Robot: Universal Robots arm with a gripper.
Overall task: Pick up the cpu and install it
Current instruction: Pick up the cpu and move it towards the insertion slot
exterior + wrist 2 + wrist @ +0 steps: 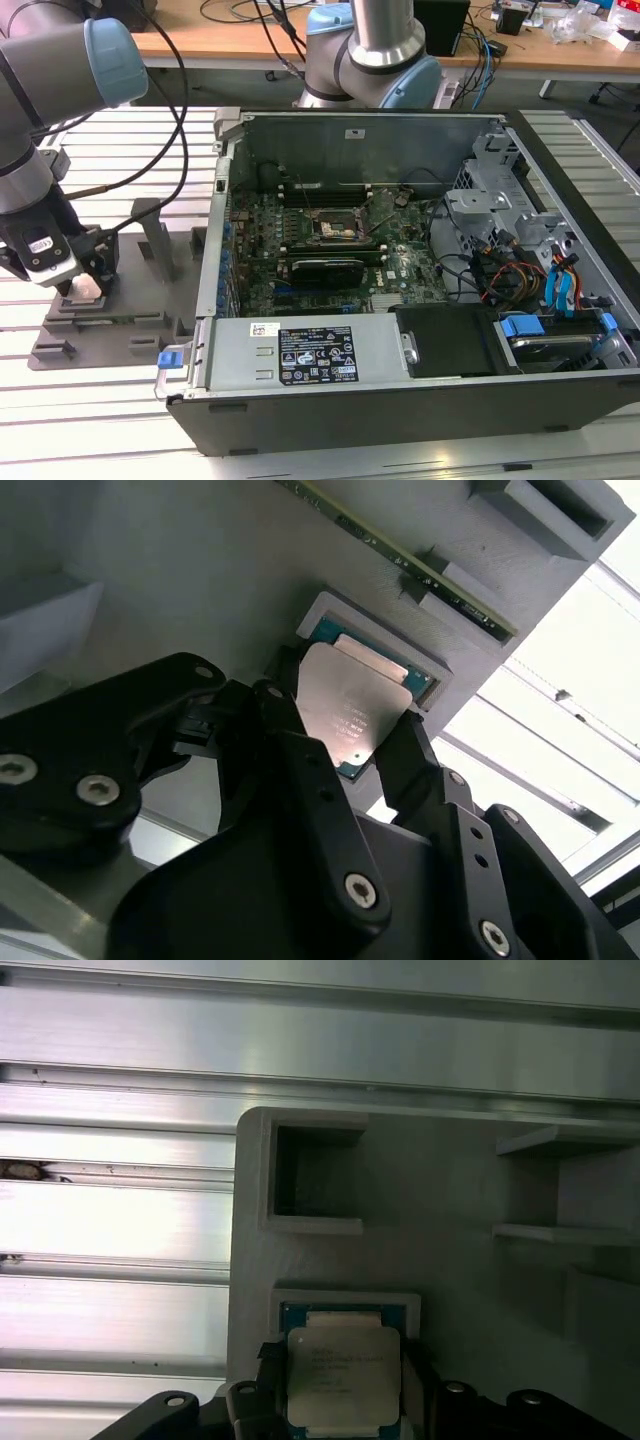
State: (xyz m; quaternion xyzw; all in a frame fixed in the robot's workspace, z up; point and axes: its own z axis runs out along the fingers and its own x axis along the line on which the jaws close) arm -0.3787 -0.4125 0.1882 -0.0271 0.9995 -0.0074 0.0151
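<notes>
Cpu, judged light, stiff and fragile underneath, is pinched at two opposite edges by the gripper within the grey tray.

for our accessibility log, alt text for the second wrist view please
The black tool hangs close over the silver-topped cpu, which lies in a square recess of the grey tray. Pale metal slats run beyond the tray's edge.

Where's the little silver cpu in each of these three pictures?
Exterior view: the cpu sits on the grey tray at the exterior view's far left.
First wrist view: the cpu in a square recess of the grey tray.
Second wrist view: the cpu in that recess.
Shared landmark: the grey tray.
</notes>
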